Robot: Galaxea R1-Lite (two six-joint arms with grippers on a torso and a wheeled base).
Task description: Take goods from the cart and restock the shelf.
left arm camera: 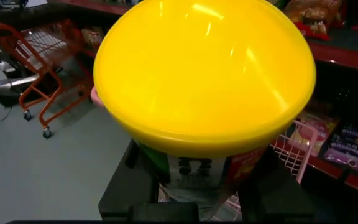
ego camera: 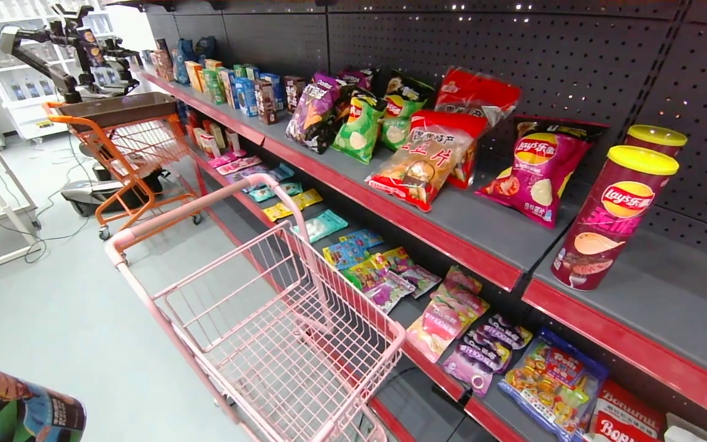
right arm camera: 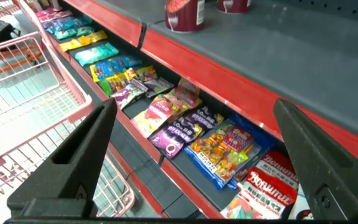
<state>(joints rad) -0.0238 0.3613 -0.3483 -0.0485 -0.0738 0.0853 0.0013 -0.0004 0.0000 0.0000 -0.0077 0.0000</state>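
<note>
**A:** What is the biggest thing there?

**B:** The shelf, a long run of grey boards with red edges and a dark pegboard back. It runs along the robot's right side and away into the room.

**A:** And in front of it?

**B:** A pink cart stands just beside the lower board, and its wire basket looks bare. Farther off, an orange cart stands near the same shelf.

**A:** What is on the boards?

**B:** On the upper one, leaning bags of crisps, among them a magenta bag. Just to its right, two dark red tubes with yellow lids stand upright, the front tube ahead of the rear tube. On the lower board flat snack packets lie in a row.

**A:** Where is the item being handled?

**B:** A yellow-lidded canister sits in the left gripper. The dark fingers press on either side of its body below the lid. It is held on the robot's left, near the pink cart and well apart from the shelf.

**A:** The other pincer?

**B:** The right gripper is spread wide with nothing between its fingers. It hangs above the snack packets.
</note>
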